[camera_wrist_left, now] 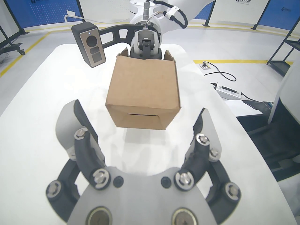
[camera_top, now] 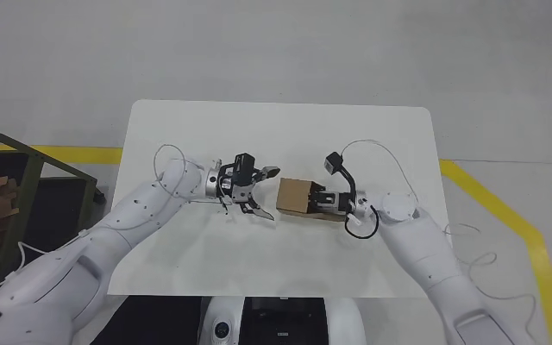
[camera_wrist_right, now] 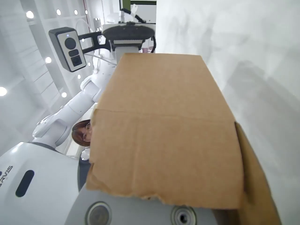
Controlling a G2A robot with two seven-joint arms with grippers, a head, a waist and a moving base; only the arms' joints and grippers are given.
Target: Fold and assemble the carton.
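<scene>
A brown carton [camera_top: 295, 197] hangs just above the middle of the white table [camera_top: 172, 129]. My right gripper [camera_top: 323, 203] holds it by its right end, where the flaps stand open. In the left wrist view the carton [camera_wrist_left: 143, 87] shows a closed end with a tuck slit, and the right gripper [camera_wrist_left: 146, 47] sits between the far flaps. My left gripper [camera_top: 270, 193] stands open just left of the carton, its fingers [camera_wrist_left: 77, 118] spread wide and touching nothing. In the right wrist view the carton [camera_wrist_right: 164, 129] hides the right gripper's fingers.
A green cart [camera_top: 34, 181] stands off the table's left side. Yellow floor tape [camera_top: 483, 185] runs past the right edge. A power strip and cables [camera_wrist_left: 228, 90] lie on the floor beyond the table. Bare tabletop surrounds the carton.
</scene>
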